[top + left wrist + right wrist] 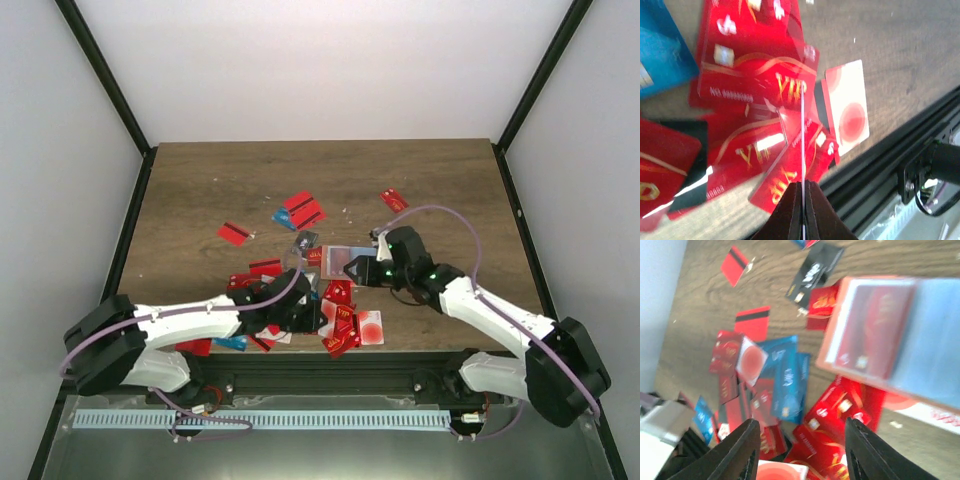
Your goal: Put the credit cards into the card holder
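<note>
Left gripper (pixel 803 187) is pinched tight on 1 thin card (pixel 802 140), held by its edge. Credit cards (pixel 340 325) are light, stiff and slippery, so grab an edge. Right gripper (pixel 801 425) has its fingers apart, near the card holder (pixel 338 262) mid-table.

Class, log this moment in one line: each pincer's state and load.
left pincer: shut on credit card | right pincer: open, empty | card holder: not gripped
</note>
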You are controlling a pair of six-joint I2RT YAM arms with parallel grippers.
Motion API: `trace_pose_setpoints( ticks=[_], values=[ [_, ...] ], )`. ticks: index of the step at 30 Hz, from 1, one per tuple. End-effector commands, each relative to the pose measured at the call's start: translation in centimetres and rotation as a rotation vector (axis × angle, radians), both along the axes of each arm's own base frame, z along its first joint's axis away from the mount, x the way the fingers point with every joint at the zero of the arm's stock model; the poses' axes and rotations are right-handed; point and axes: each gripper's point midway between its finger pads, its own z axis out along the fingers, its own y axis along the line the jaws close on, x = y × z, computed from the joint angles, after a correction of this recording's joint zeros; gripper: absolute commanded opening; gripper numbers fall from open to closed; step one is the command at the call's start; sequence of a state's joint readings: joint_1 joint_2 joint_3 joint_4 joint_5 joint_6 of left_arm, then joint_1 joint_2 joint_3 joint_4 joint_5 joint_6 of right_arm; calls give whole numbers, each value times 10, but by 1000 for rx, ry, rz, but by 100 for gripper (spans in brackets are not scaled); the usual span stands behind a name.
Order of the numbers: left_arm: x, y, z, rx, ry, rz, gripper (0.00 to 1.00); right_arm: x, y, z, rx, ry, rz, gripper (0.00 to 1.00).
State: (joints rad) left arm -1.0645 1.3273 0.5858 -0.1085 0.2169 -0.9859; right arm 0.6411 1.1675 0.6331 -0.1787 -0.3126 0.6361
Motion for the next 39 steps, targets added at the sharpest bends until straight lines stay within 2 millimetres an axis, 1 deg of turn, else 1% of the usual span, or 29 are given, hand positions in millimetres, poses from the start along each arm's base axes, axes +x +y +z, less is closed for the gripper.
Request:
trace_pose_setpoints(
  ticks=[1,2,6,9,14,17,20,24,30,34,39],
  values=[
    [23,8,4,66,-32,-48,4,20,-25,-2,-30,5,-55,49],
    [33,5,9,55,-44,-45,4,24,-28,-2,-16,9,-60,49],
    [64,-5,20,36,-78,-56,4,36,-38,-4,28,8,-68,49],
    [88,-17,27,9,-95,-61,4,43,-46,-12,35,23,-81,49],
    [130,-35,23,-24,-111,-62,4,51,-59,-31,54,65,-117,48],
    [152,-46,21,-31,-117,-56,4,55,-61,-38,59,79,-130,48],
    [169,-54,15,-33,-115,-52,4,59,-60,-43,65,89,-126,47],
    [183,-63,6,-49,-99,-49,4,63,-61,-50,56,99,-134,47],
    [198,-64,-4,-40,-97,-9,4,69,-72,-62,31,118,-180,44],
    [202,-67,-11,-47,-87,6,4,70,-77,-71,22,134,-199,40],
    [204,-67,-20,-48,-66,38,4,66,-78,-83,15,159,-200,37]
  ],
)
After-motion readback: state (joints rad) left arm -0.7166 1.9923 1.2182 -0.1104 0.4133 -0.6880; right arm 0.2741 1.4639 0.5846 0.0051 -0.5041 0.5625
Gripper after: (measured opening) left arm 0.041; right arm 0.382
